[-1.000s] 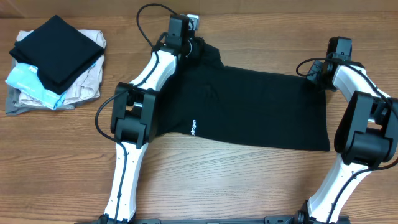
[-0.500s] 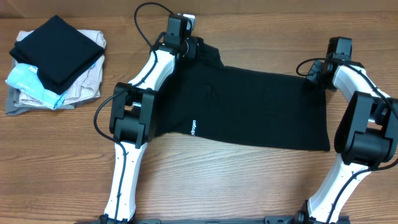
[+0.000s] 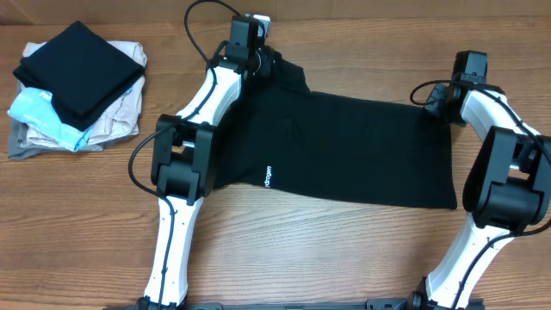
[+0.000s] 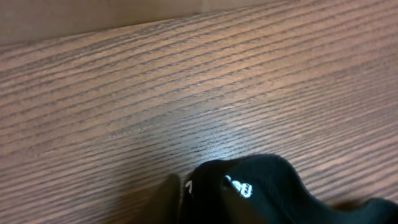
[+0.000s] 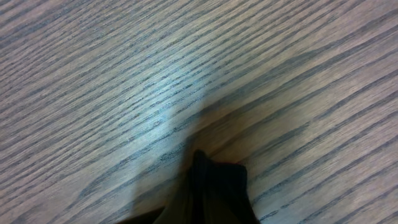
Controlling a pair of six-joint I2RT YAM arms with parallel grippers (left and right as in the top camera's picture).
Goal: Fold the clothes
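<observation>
**A:** The black shirt [image 3: 344,146] is lying spread out on the wooden table [image 3: 86,224], isn't it?

**B:** Yes, it is lying mostly flat across the middle, its long side running left to right. Its far left corner is bunching up a little.

**A:** What are the arms doing?

**B:** The left arm [image 3: 185,164] is reaching over the shirt's left part toward that far corner. The right arm [image 3: 504,172] is bending round the shirt's right edge.

**A:** What is sitting at the far left?

**B:** A stack of folded garments [image 3: 77,86] is sitting there, well apart from the shirt. A black one is lying on top of beige, light-blue and grey ones.

**A:** How are the grippers standing?

**B:** The right gripper [image 3: 435,97] is pinching closed on a peak of the shirt's fabric at the far right corner. The left gripper [image 3: 263,65] is sitting at the far left corner, and a fold of fabric is bulging up in its wrist view. Its fingers are hiding there, so I cannot tell whether they are gripping.

**A:** Is anything smaller showing?

**B:** White lettering [image 3: 267,176] is showing on the shirt beside the left arm's elbow.
</observation>
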